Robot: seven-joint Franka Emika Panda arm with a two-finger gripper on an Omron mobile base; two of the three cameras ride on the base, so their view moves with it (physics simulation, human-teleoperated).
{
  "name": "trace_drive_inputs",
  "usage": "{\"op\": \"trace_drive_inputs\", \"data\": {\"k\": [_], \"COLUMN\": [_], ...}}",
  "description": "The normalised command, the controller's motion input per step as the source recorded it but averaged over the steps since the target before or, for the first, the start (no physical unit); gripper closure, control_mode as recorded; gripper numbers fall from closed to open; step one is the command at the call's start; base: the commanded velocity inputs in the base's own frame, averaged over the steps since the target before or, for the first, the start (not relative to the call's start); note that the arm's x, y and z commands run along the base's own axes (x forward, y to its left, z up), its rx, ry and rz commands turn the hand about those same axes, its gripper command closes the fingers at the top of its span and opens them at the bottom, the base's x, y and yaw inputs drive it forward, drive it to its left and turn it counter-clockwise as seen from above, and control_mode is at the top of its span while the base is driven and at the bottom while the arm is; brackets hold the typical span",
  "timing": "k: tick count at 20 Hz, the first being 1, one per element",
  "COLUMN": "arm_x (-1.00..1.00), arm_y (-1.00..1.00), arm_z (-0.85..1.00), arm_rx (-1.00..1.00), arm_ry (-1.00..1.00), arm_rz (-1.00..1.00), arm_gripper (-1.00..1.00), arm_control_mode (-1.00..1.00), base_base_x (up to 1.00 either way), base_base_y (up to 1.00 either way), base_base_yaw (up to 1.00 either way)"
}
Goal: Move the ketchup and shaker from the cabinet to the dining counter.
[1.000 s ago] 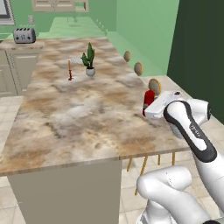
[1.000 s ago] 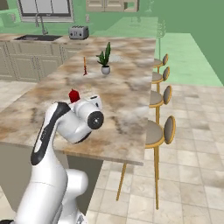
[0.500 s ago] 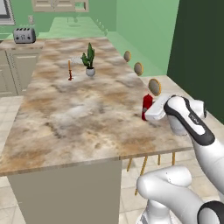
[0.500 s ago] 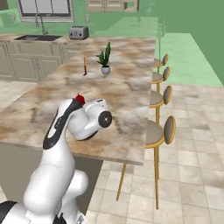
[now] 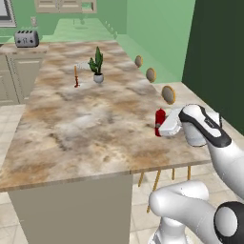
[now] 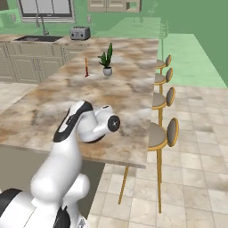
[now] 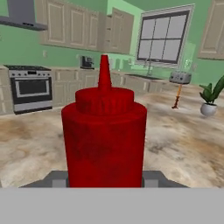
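Colours and patterns on and around the dining counter

The dining counter (image 5: 86, 124) is mottled brown-beige marble over plain beige sides. The ketchup (image 7: 104, 135) is plain red throughout. Farther along the counter: an orange-red candlestick (image 5: 76, 77), a green plant in a white pot (image 5: 97, 64). Beside the counter, stools (image 6: 156, 133) have yellow frames and grey-brown seats. Beyond the counter, the toaster (image 5: 26, 38) is silver-grey; the walls are green.

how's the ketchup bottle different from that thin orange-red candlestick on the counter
The ketchup is a fat red bottle with a pointed nozzle; the candlestick is a thin stick on a small foot. The ketchup sits between the gripper fingers near the counter's stool-side edge; the candlestick stands free, farther along beside the potted plant. Both are upright and reddish.
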Motion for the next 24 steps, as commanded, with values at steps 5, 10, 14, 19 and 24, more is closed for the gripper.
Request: {"op": "trace_drive_inputs", "data": {"k": [5, 10, 14, 19, 24], "arm_x": [0.15, 0.16, 0.11, 0.06, 0.1], "arm_y": [-0.13, -0.11, -0.04, -0.12, -0.03], "arm_z": [-0.34, -0.37, -0.27, -0.29, -0.32], "arm_rx": [0.0, 0.0, 0.0, 0.0, 0.0], "arm_ry": [0.0, 0.0, 0.03, 0.02, 0.03], "arm_rz": [0.04, 0.04, 0.04, 0.05, 0.04], "arm_gripper": [1.0, 1.0, 1.0, 1.0, 1.0], "arm_control_mode": [-1.0, -1.0, -1.0, -1.0, -1.0], "base_base_x": [0.0, 0.0, 0.0, 0.0, 0.0], "base_base_y": [0.0, 0.0, 0.0, 0.0, 0.0], "base_base_yaw": [0.0, 0.0, 0.0, 0.0, 0.0]}}
